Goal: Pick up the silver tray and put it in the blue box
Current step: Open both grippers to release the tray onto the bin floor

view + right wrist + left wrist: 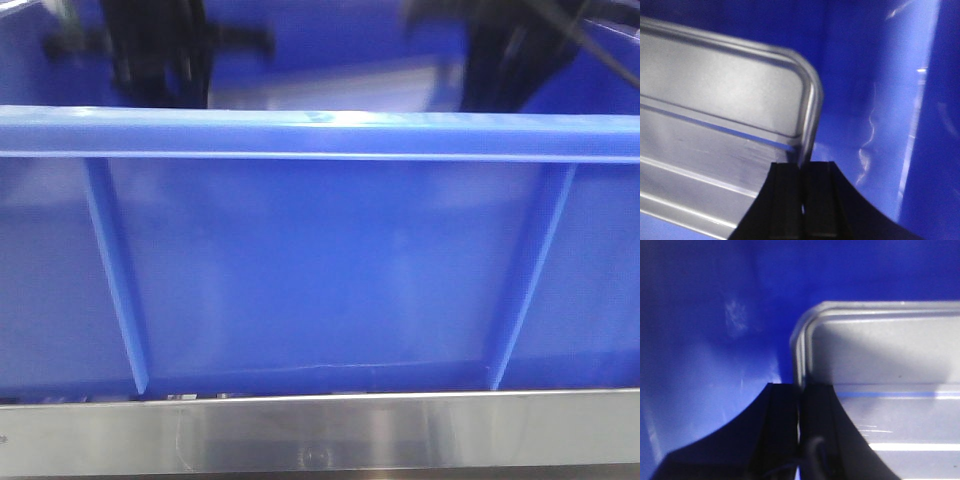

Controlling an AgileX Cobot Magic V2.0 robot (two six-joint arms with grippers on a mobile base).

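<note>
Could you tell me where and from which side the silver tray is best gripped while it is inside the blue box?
By its raised rim at the two short ends, as now: the left gripper pinches the silver tray on its left edge and the right gripper on its right edge. The thin rim fits between the jaws, and the blue box walls favour coming from above.

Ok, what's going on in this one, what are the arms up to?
Both arms are reaching down inside the blue box, holding the silver tray between them. The left gripper has its jaws shut on the rim at one end of the tray, and the right gripper is shut on the rim at the opposite end. The tray is inside the box's walls. Whether it is touching the bottom yet cannot be told from these views; it has not been let go.
</note>
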